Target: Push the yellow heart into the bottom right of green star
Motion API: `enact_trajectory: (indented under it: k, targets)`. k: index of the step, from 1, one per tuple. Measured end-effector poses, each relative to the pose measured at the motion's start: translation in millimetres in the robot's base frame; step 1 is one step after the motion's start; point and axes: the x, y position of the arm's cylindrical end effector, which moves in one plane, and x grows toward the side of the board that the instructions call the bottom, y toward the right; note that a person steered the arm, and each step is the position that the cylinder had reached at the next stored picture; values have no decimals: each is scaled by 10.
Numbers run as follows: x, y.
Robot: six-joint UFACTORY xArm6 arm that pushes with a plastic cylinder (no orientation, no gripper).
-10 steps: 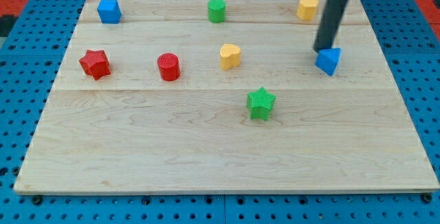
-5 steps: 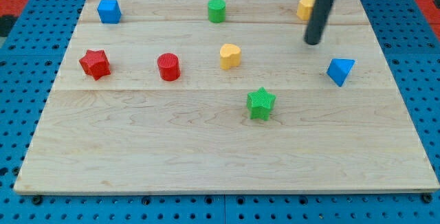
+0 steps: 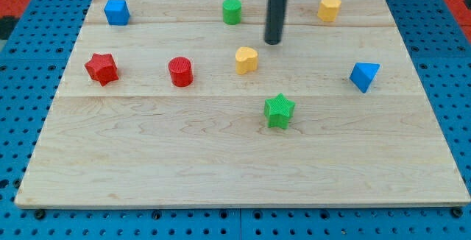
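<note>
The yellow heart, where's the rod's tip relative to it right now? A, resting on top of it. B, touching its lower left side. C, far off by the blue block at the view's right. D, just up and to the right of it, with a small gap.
D: my tip sits just above and right of the yellow heart, with bare board visible between them.

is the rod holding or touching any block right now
Nothing is held. My tip stands clear, just up and right of the yellow heart.

Straight dark rod, seemingly smooth and round, down to my tip (image 3: 273, 43)
</note>
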Motion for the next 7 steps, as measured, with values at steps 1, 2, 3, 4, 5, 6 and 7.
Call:
enact_trajectory:
  k: [1,2,3,4,5,6,7]
  targets:
    - [-108,-203]
    - [-189,-386]
    - [90,-390]
    - [273,-59]
    - [500,557]
    - [662,538]
    - [206,96]
